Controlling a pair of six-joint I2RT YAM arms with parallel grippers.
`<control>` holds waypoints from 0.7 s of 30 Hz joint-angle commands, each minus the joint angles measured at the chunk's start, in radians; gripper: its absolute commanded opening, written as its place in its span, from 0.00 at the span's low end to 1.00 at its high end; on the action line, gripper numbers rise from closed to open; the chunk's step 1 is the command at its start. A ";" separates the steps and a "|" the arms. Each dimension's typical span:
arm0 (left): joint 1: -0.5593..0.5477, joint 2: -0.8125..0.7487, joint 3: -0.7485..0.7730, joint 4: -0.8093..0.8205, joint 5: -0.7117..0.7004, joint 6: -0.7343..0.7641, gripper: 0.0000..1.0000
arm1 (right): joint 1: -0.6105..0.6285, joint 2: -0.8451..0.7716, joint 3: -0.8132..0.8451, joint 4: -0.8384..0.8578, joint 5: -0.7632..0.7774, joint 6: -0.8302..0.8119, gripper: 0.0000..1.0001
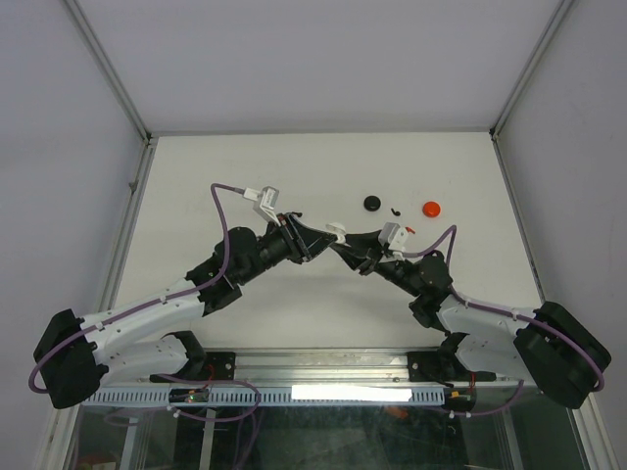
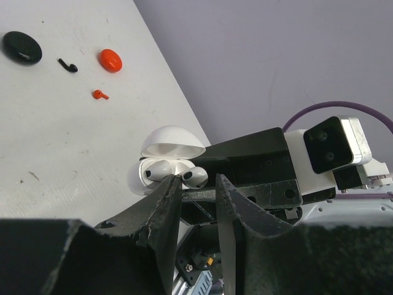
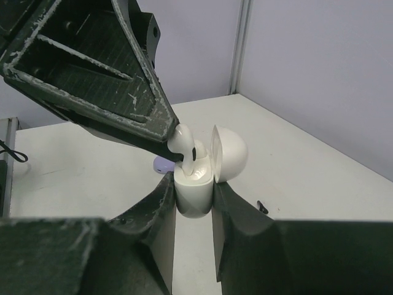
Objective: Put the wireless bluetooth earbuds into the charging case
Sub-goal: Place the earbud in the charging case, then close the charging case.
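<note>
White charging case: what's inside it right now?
One white earbud lies seated in the white charging case; a second earbud stands partway in at the left gripper tip. Its lower end is hidden.

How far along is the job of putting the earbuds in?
Done: one white earbud lies seated in the open white case, which the right hand clamps. In hand: the left hand is at a second white earbud standing partly in the case; whether it grips is unclear. Left: the black earbud and the red earbud lie loose on the table near a black case and a red case.
</note>
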 commanded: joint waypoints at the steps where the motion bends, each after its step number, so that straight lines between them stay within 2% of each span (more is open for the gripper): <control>1: 0.001 -0.015 0.031 -0.047 -0.047 -0.006 0.31 | 0.005 -0.031 0.013 0.105 0.008 -0.014 0.00; 21: -0.026 0.005 0.062 -0.058 0.026 0.015 0.40 | 0.007 -0.014 0.013 0.094 0.009 -0.014 0.00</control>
